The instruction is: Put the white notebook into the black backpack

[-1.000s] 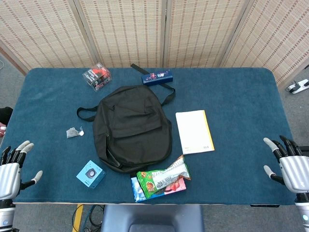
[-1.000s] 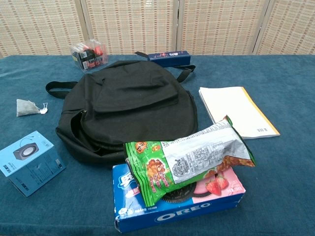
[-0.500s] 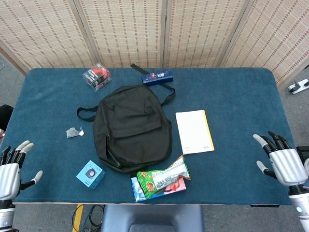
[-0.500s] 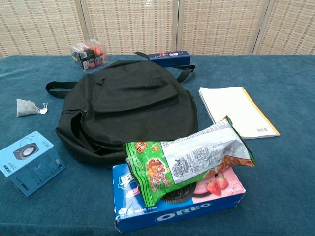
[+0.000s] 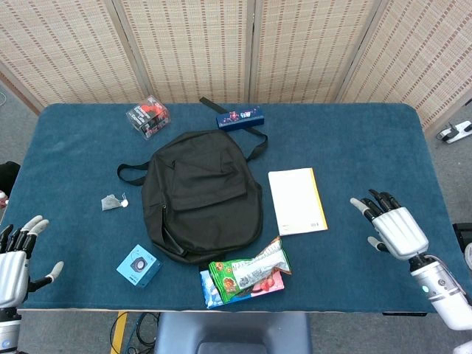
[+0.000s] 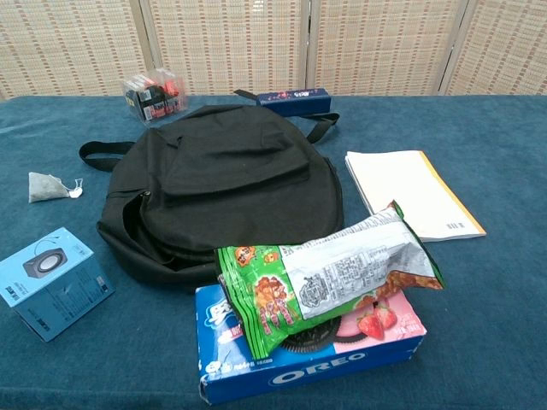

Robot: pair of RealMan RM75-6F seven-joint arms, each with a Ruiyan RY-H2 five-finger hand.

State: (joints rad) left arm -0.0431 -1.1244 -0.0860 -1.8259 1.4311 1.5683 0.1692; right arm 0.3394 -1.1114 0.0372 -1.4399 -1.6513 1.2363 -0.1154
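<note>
Notebook (image 5: 297, 200) lies flat just right of the backpack (image 5: 200, 195), long side pointing away from you. Your right hand (image 5: 394, 228) is nearer, fingers (image 5: 366, 206) spread wide, holding nothing.

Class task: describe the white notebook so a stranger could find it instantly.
Start at the black backpack in the middle of the blue table. Beside it, toward the right hand, lies the white notebook: flat, closed, plain white, with a yellow edge strip.
</note>
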